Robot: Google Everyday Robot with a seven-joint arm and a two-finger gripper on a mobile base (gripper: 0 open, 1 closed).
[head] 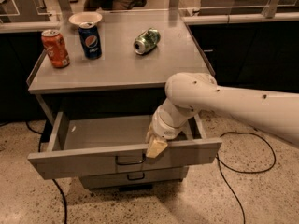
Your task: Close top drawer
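Observation:
The top drawer (84, 160) is pulled far out from under the grey cabinet top (117, 64), and its inside looks bare. A small dark wire handle (130, 161) sits at the middle of its front. My gripper (155, 147) hangs from the white arm, right at the upper edge of the drawer front, just right of the handle. A pale fingertip (156, 148) rests against that edge.
On the cabinet top stand an orange can (55, 48) and a blue Pepsi can (90, 39); a green can (146, 40) lies on its side, and a white bowl (84, 18) sits at the back. A lower drawer (133, 176) shows below. A black cable (243, 162) loops on the floor.

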